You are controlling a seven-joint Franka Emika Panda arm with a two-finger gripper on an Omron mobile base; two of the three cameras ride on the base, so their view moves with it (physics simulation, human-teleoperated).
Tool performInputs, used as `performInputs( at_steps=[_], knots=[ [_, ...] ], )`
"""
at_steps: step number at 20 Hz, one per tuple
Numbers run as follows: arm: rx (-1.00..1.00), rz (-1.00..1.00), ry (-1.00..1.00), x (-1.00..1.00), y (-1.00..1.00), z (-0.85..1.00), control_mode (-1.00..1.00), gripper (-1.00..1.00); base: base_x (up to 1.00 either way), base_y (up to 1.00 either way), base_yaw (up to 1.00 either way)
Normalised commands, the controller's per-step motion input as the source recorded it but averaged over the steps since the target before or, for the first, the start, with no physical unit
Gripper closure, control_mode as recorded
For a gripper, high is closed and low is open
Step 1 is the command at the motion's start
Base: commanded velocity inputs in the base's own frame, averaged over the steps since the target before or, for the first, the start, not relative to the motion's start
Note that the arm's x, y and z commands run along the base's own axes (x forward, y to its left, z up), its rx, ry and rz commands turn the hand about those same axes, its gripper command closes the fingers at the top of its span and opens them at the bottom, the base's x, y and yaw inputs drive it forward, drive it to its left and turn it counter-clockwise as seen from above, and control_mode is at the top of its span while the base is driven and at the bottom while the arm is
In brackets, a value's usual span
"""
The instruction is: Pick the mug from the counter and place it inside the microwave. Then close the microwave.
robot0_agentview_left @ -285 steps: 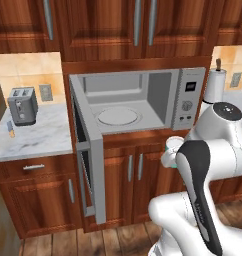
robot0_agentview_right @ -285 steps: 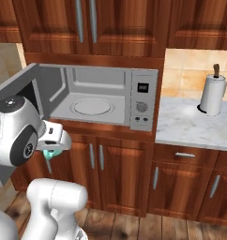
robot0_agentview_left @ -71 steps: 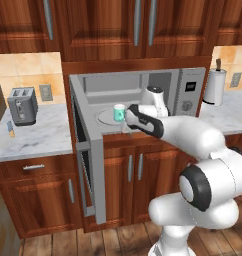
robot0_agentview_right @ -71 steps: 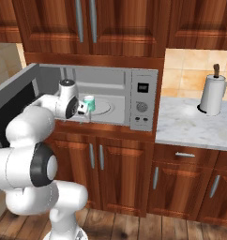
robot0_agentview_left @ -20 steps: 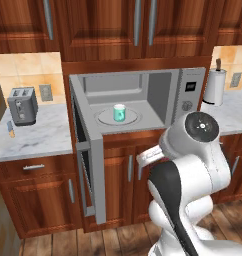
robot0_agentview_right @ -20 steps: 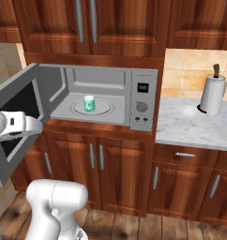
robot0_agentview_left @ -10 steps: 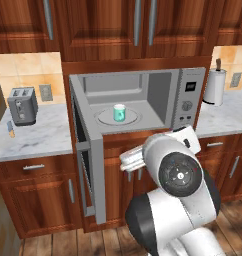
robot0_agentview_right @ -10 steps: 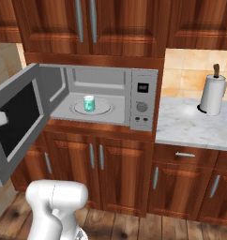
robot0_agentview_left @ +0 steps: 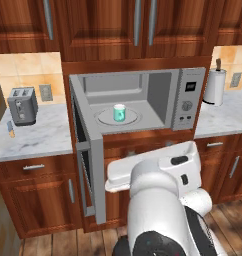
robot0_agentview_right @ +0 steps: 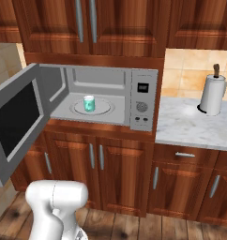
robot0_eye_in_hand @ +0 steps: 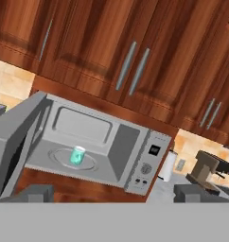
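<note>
The smooth teal cylindrical mug (robot0_agentview_left: 119, 113) stands upright, long axis vertical, on the white round turntable plate (robot0_agentview_left: 104, 118) inside the boxy grey microwave (robot0_agentview_left: 160, 95), door (robot0_agentview_right: 17, 117) swung wide. The gripper (robot0_eye_in_hand: 114, 193) appears spread wide, holding nothing.

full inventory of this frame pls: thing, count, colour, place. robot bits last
small teal-green cylindrical mug: 1, teal with whitish rim, upright on the turntable plate inside the microwave
large grey-silver box microwave: 1, grey, built in under the upper cabinets, door swung open to the left
white round turntable plate: 1, white, microwave floor
small grey two-slot toaster: 1, grey, left marble counter
white paper towel roll on a dark holder: 1, white, right marble counter
dark coffee machine: 1, brown-black, counter right of the microwave in the hand view
brown wooden cabinets: many, reddish brown, above and below the counters
white robot arm: 1, white, low in front of the microwave; jaws open, holding nothing
</note>
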Motion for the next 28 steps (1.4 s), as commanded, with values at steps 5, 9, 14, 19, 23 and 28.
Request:
performInputs(
  at_steps=[5, 9, 14, 19, 23, 28],
  knots=[
    [0.0, -0.06, -0.11, -0.24, 0.01, 0.0, -1.0, -1.0, 0.0, 0.0, 0.0],
    [0.0, -0.06, 0.0, 0.07, 0.01, -0.04, -1.0, -1.0, 0.0, 0.0, 0.0],
    [0.0, -0.06, -0.07, 0.03, 0.2, -0.1, -1.0, -1.0, 0.0, 0.0, 0.0],
    [0.0, -0.06, -0.16, -0.03, 0.28, -0.1, -1.0, -1.0, 0.0, 0.0, 0.0],
    [0.0, -0.08, -0.05, 0.0, 0.19, -0.22, -1.0, -1.0, 0.0, 0.0, 0.0],
    [0.0, -0.1, 0.0, 0.0, 0.2, -0.16, -1.0, -1.0, 0.0, 0.0, 0.0]
  ],
)
